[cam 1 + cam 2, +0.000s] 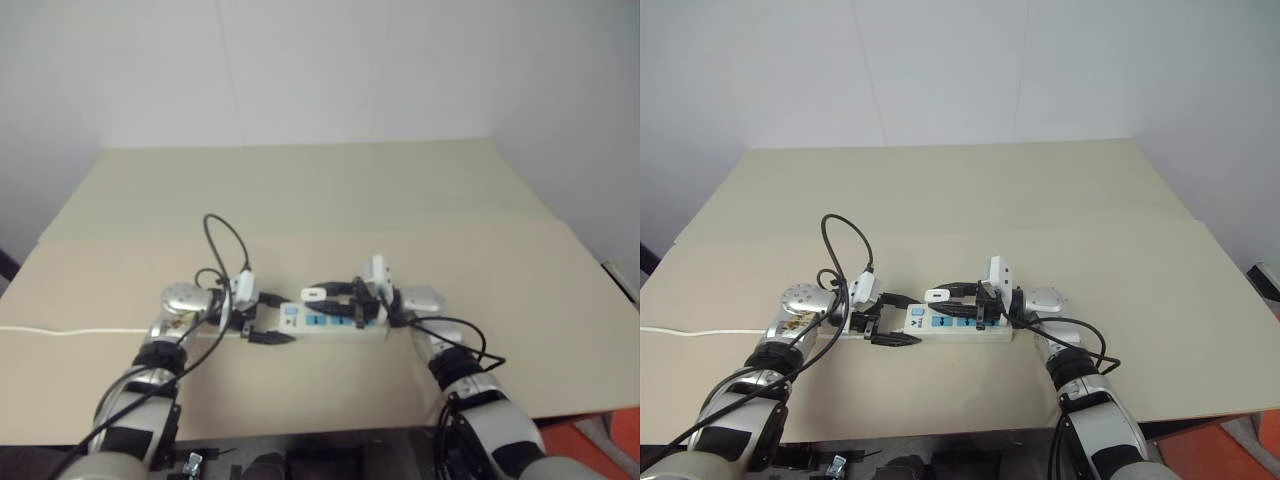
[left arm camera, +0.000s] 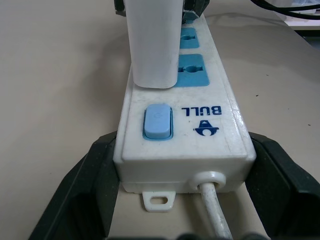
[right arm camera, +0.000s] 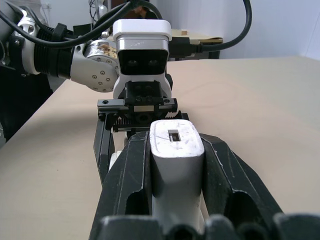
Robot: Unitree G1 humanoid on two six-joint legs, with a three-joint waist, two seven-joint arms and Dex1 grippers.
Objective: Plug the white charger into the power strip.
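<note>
I've got the left hand (image 2: pixel 182 200) clamped on the cord end of the strip (image 1: pixel 335 322), which lies flat on the surface (image 1: pixel 300 200), one finger on each side by the blue switch (image 2: pixel 158 121). The right hand (image 3: pixel 175 165) is pinching the charger (image 3: pixel 176 150), which sits over the strip's sockets. I can't tell whether the prongs are seated.

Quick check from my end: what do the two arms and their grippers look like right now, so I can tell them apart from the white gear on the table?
Both arms are silver-grey with black banded joints and loose black cables looping over the wrists. The left gripper has a boxy white housing with two dark lenses above a black toothed rail. The right gripper has thick, matte black fingers. A rounded metal wrist joint with small screws sits behind the left housing.
</note>
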